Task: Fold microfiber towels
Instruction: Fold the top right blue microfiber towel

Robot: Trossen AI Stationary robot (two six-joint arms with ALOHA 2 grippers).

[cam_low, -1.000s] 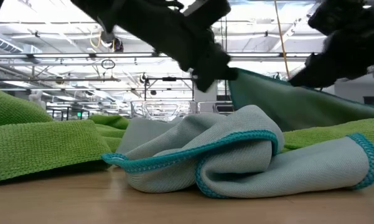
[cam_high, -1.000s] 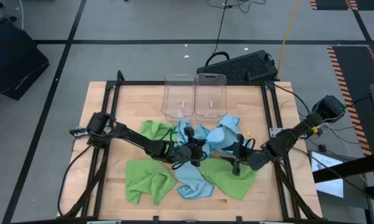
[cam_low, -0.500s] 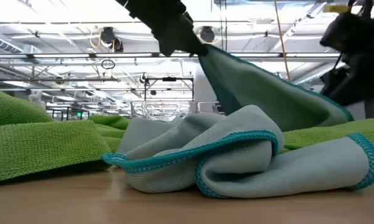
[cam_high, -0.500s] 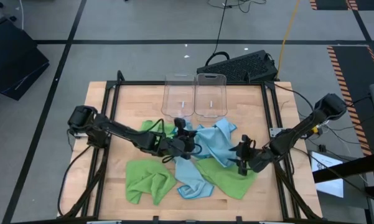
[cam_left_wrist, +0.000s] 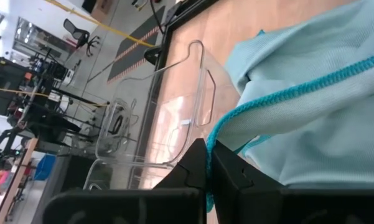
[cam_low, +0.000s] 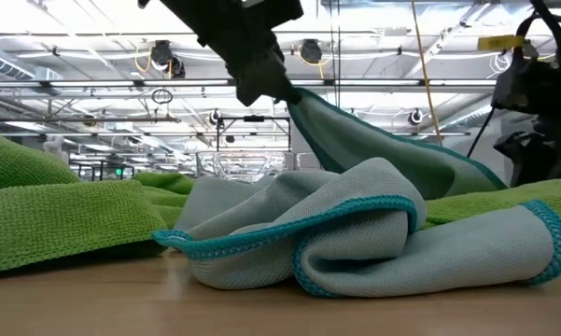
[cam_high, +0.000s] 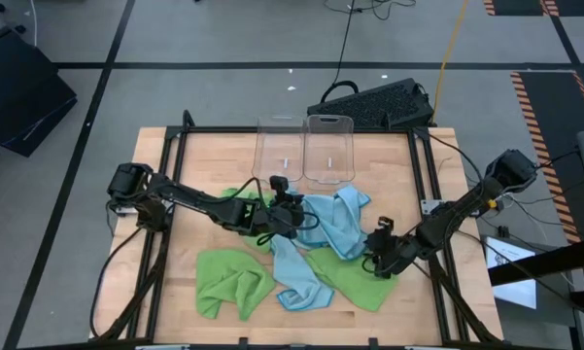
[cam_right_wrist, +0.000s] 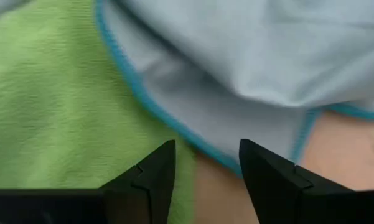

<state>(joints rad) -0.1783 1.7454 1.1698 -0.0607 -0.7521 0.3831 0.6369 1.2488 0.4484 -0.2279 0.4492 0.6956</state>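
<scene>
Several microfiber towels lie heaped at mid-table. My left gripper [cam_high: 299,208] is shut on a light blue towel [cam_high: 336,222], raised near the clear bins [cam_high: 304,148]. A second light blue towel [cam_high: 296,280] lies crumpled toward the near edge, between two lime green towels [cam_high: 229,280] [cam_high: 358,279]. A third green towel [cam_high: 239,202] lies under my left arm. My right gripper [cam_high: 374,259] stands open at the near right. It tips down over the green towel [cam_right_wrist: 56,106] and a blue towel's stitched edge [cam_right_wrist: 174,127]; I see no touch. My left gripper pinches the raised towel's teal-stitched edge [cam_left_wrist: 215,132] between its two fingers, at what looks like a corner [cam_low: 294,97]. The fingers come from the table's left, slanting a little downward. The cloth slopes down from the hold toward the right, fairly taut. Its lower part lies on the heap.
Two clear plastic bins stand side by side at the far middle [cam_left_wrist: 174,124]. A black frame [cam_high: 175,146] runs around the tabletop. Bare wood shows at the far left and far right [cam_high: 408,165]. A black case with a handle lies beyond the far edge.
My left gripper has risen and gone toward the far edge, still shut on the light blue towel's edge. That edge has been drawn up, and the bunched cloth has spread into a sloping sheet. My right gripper has backed off toward the near right and tipped downward.
</scene>
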